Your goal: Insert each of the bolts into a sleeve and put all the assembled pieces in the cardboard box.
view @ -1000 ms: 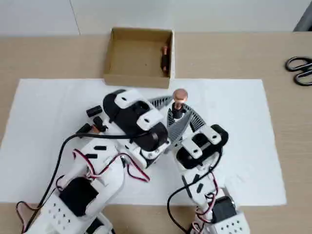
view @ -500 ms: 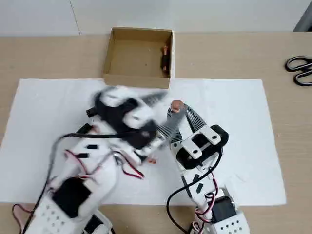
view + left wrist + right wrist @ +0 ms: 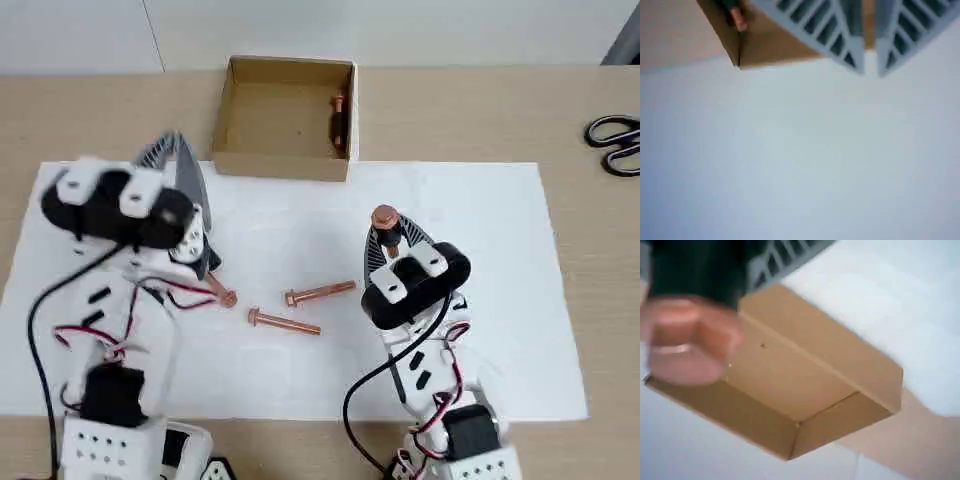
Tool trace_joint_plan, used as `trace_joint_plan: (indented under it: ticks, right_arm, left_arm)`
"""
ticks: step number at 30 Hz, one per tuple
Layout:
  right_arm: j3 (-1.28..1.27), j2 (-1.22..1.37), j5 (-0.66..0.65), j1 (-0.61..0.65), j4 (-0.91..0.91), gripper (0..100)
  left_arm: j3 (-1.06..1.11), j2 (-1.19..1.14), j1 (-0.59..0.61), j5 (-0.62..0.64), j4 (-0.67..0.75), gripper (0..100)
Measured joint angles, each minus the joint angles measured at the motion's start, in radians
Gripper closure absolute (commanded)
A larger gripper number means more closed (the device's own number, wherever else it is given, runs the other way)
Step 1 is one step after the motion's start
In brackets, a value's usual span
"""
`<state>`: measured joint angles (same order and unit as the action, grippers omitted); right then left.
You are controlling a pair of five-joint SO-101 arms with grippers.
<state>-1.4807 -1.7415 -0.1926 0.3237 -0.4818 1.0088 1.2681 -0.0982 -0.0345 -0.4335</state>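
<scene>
My right gripper (image 3: 386, 238) is shut on a black sleeve with a copper bolt (image 3: 385, 217) standing in it, head up, over the white paper. In the right wrist view the bolt head (image 3: 685, 340) and sleeve (image 3: 695, 270) loom large in front of the cardboard box (image 3: 805, 390). The cardboard box (image 3: 240, 110) sits at the back and holds one assembled piece (image 3: 340, 120) along its right wall. My left gripper (image 3: 170, 145) is shut and holds nothing, left of the box's front corner (image 3: 737, 52). Three loose bolts (image 3: 320, 292) (image 3: 283, 321) (image 3: 222, 293) lie on the paper between the arms.
A white paper sheet (image 3: 500, 230) covers the middle of the wooden table. Scissors (image 3: 615, 140) lie at the far right edge. The left arm's body (image 3: 120, 215) stands over the paper's left part.
The left arm has swung away to the left from the right gripper, uncovering the loose bolts. The right gripper still holds the sleeve and bolt and has shifted slightly to the right.
</scene>
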Motion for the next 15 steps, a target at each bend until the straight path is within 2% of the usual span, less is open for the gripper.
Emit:
trace_joint_plan:
  ticks: [2, 7, 10, 15]
  right_arm:
    - [0.081, 0.052, 0.032, -0.003, -0.06, 99.5]
    - [0.282, 0.296, 0.103, -0.006, -0.077, 99.5]
    - [0.385, 0.502, 0.112, -0.006, -0.011, 99.5]
    - [0.563, 0.856, 0.114, -0.006, 0.175, 99.5]
  left_arm:
    - [0.092, 0.084, 0.0, 0.0, 0.012, 100]
    - [0.295, 0.31, 0.0, -0.002, 0.043, 100]
    - [0.396, 0.442, 0.035, -0.002, 0.043, 100]
    - [0.474, 0.523, 0.198, -0.002, 0.078, 100]
